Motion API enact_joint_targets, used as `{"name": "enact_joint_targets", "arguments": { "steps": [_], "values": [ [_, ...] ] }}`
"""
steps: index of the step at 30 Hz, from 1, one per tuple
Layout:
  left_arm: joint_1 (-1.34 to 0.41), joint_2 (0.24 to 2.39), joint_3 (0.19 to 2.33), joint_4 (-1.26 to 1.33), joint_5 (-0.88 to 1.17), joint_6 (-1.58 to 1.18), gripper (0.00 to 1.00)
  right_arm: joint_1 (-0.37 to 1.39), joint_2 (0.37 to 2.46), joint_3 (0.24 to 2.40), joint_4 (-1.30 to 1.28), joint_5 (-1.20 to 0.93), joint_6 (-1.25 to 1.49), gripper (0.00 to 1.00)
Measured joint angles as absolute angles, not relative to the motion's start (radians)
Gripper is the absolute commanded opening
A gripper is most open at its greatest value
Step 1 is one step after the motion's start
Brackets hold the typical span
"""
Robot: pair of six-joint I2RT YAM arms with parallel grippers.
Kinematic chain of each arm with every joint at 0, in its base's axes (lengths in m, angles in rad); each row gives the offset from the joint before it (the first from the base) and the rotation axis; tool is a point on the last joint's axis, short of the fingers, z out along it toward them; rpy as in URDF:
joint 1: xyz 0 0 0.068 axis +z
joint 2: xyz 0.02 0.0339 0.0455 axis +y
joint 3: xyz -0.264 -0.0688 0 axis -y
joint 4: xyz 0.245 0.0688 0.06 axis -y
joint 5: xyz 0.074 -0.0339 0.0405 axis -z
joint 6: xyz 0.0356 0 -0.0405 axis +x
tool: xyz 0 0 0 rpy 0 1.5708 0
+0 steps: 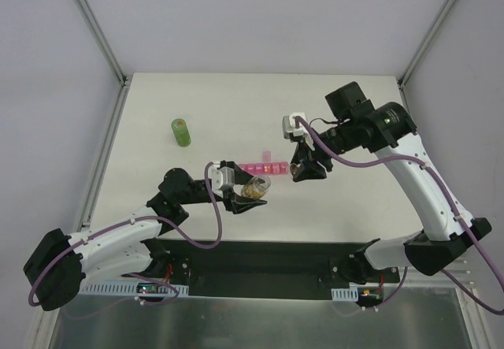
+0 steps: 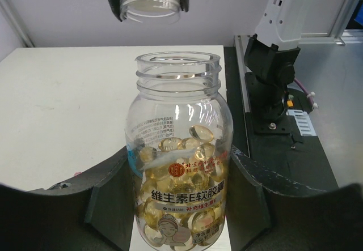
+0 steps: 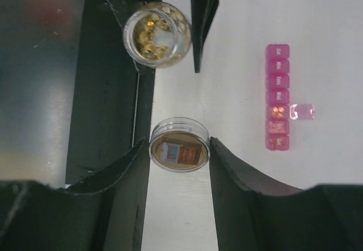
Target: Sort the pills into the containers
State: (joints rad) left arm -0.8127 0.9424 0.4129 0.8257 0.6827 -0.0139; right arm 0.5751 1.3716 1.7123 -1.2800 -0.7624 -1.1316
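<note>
My left gripper [image 1: 248, 195] is shut on a small clear bottle [image 1: 256, 187] with its mouth open and tilted. In the left wrist view the bottle [image 2: 178, 166] stands between the fingers [image 2: 108, 194], with a heap of yellow-brown pills [image 2: 187, 149] inside. My right gripper [image 1: 305, 169] is shut on the bottle's clear cap [image 3: 179, 145], held above the table. The pink container strip [image 1: 264, 168] lies between the two grippers. In the right wrist view the strip [image 3: 278, 81] has one lid open [image 3: 302, 111], and pills [image 3: 277, 111] lie in that compartment.
A green cylindrical bottle [image 1: 182, 132] stands at the back left of the white table [image 1: 236, 105]. A black mat [image 1: 260, 258] runs along the near edge by the arm bases. Grey walls and metal frame posts enclose the table.
</note>
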Motion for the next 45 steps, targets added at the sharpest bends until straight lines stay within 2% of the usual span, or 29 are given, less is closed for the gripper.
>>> {"name": "enact_joint_targets", "arguments": {
  "steps": [8,17,45],
  "values": [
    [-0.835,0.953,0.432,0.775,0.706,-0.017,0.0,0.685,1.371,1.713,-1.321,-0.787,-1.117,0.26],
    [-0.873,1.065,0.501,0.746,0.707,-0.035,0.0,0.778,1.407,1.76,-1.327,-0.724,-1.116,0.25],
    [-0.897,1.127,0.543,0.719,0.77,-0.124,0.0,0.853,1.438,1.755,-1.328,-0.625,-1.127,0.27]
  ]
}}
